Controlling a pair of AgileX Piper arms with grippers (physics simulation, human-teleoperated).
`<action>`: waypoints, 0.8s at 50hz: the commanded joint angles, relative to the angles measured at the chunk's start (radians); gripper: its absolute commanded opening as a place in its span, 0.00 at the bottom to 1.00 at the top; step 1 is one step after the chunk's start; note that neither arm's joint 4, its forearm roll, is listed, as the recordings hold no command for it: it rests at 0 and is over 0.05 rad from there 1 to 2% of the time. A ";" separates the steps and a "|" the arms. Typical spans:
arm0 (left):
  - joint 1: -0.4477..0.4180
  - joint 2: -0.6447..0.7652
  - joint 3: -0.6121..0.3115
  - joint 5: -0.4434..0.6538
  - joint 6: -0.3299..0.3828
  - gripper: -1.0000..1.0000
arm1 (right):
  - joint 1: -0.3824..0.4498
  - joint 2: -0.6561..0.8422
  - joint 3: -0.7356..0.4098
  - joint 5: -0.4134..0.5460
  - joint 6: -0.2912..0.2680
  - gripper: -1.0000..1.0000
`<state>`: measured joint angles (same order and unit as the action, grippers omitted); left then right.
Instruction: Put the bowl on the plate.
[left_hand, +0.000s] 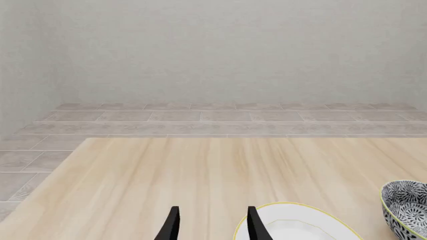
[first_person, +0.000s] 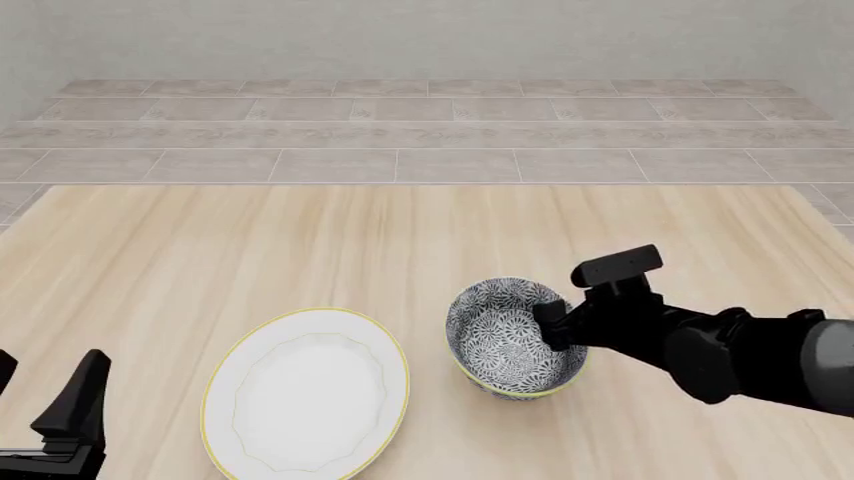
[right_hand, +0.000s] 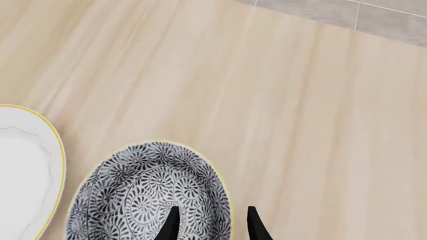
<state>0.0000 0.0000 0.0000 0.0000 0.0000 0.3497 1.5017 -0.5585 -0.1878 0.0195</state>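
Left gripper (first_person: 54, 415): parked at the near left edge of the table, left of the plate and apart from it. Fingers spread, nothing between them; in the left wrist view one finger overlaps the plate's edge only by line of sight. Takes no part in the step in hand.

Plate (first_person: 220, 400): white, thin yellow rim, lying flat on the table (first_person: 267, 250). Nothing on it. Stands just left of the bowl with a narrow strip of bare wood between the two rims.

Bowl (first_person: 497, 335): dark, white floral pattern, yellowish rim, upright on the table just right of the plate. Not yet on it.

Right gripper (right_hand: 211, 222): reaches in from the right of the plate and straddles the bowl's far-right wall, one finger inside, one outside, as the right wrist view shows. Fingers stand apart across the rim; whether they already pinch the wall, cannot tell.

Handling note, as judgement: the step in hand is the rim grasp.
- Close squarely on the wall, deep enough below the rim that the bowl does not pivot.
- Lift straight until the foot clears the plate's rim.
- Carry toward the plate's middle.
- Keep the bowl level; a one-sided grip invites tilting.
- Lower gently, release only once seated.
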 joint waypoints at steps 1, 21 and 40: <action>0.000 0.000 0.000 0.000 0.000 1.00 | 0.002 0.012 0.003 -0.012 0.006 1.00; 0.000 0.000 0.000 0.000 0.000 1.00 | 0.003 0.032 0.003 -0.024 0.013 1.00; 0.000 0.000 0.000 0.000 0.000 1.00 | 0.005 0.054 0.004 -0.037 0.026 1.00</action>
<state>0.0000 0.0000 0.0000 0.0000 0.0000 0.3524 1.5468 -0.5549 -0.2201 0.0393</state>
